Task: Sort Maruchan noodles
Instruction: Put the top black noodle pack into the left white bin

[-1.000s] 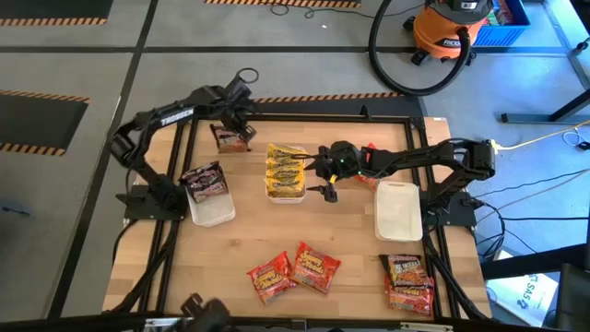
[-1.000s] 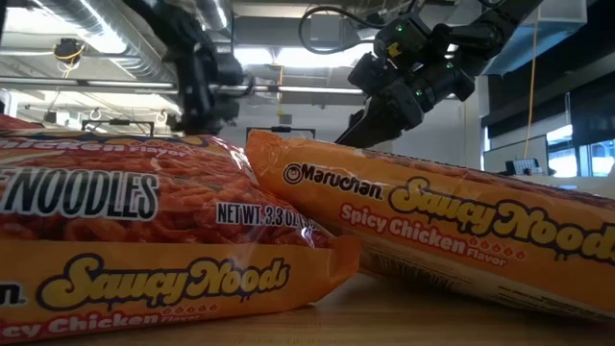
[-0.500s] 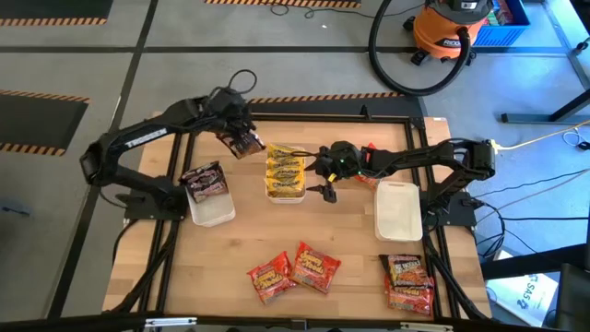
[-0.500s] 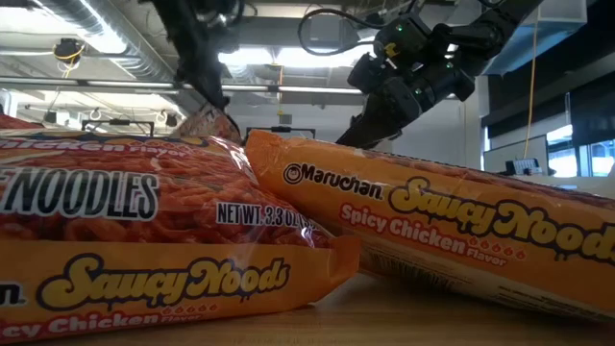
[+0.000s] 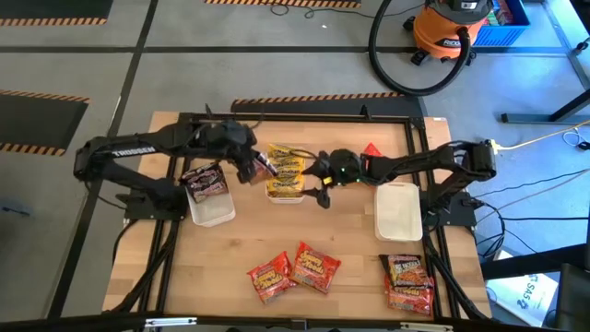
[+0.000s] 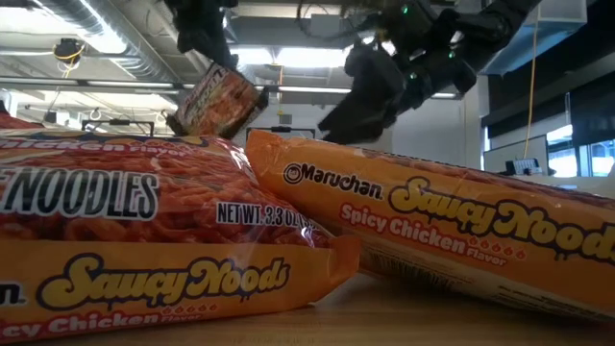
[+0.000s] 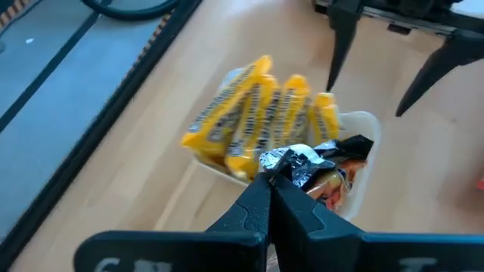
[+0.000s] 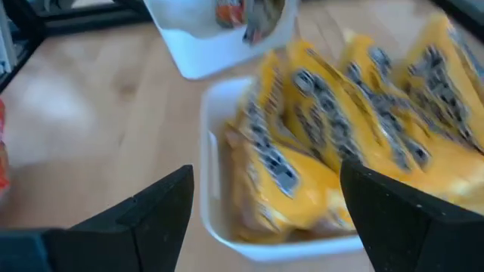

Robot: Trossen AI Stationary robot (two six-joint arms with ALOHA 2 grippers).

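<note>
Carrying a dark packet (image 5: 255,167) in the air, our left gripper (image 5: 249,164) is clenched on its crimped top edge, so the packet hangs tilted below the fingers, as the low view shows it (image 6: 213,100) well above the table. We hold it by that seam probably because the flat crinkly wrapper offers little else to pinch. It hangs between the left tray (image 5: 214,212), where another dark packet (image 5: 205,180) already lies, and the middle tray (image 5: 286,194) packed with yellow packets (image 5: 286,169) standing on edge; we are bringing the dark one toward the middle tray, not to its like in the left tray. Our right gripper (image 5: 323,187) hovers just beside the middle tray with its fingers spread and nothing between them, as its wrist view shows over the yellow packets (image 8: 340,143). A third tray (image 5: 398,210) on the right looks bare, likely meant for the red-orange packets: two (image 5: 293,270) lie on the near table, more (image 5: 408,281) sit stacked at the near right corner, and something red (image 5: 371,150) shows beyond the right arm.
</note>
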